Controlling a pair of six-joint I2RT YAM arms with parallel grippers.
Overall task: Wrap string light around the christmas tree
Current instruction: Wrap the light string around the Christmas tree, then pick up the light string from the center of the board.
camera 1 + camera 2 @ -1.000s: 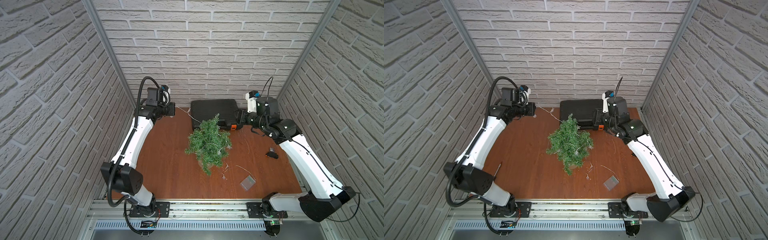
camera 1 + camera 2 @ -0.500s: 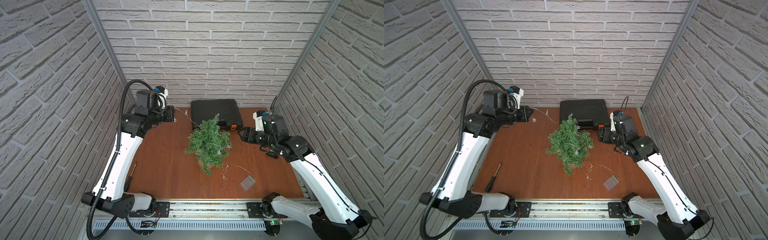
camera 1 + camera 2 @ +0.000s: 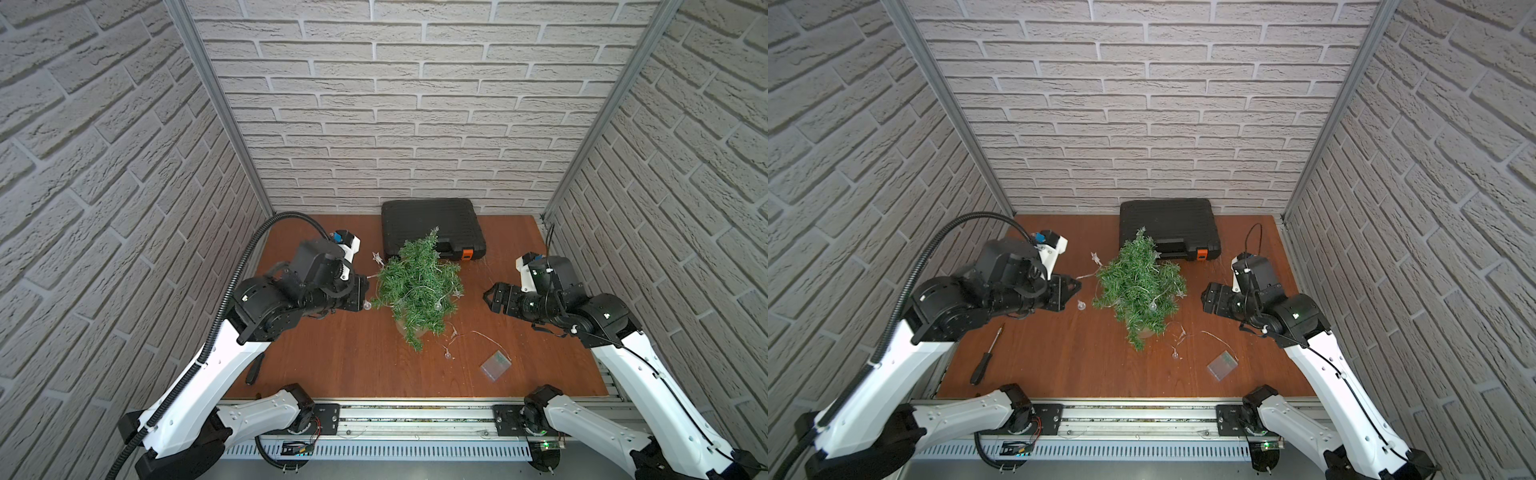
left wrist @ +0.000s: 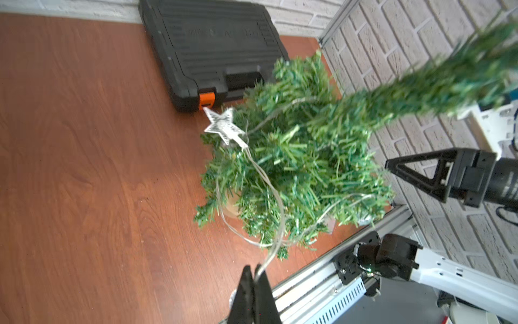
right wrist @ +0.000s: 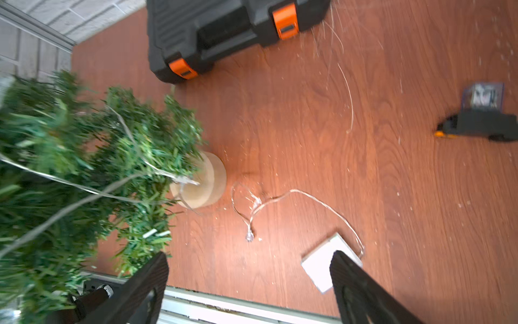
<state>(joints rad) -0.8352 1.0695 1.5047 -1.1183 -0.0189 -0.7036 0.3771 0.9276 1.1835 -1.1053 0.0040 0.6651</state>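
A hard tug from the left hand (image 4: 253, 276), pinched shut on the string light (image 4: 224, 126), could topple the christmas tree (image 4: 302, 157) or drag loops off (the wire runs straight from its grip into the branches). The tree stands between that hand and the right hand (image 5: 249, 255), which gapes wide, empty.

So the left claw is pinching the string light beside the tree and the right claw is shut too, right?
Not quite: the left claw does pinch the string light beside the tree, but the right claw is open and empty, as the right wrist view shows.
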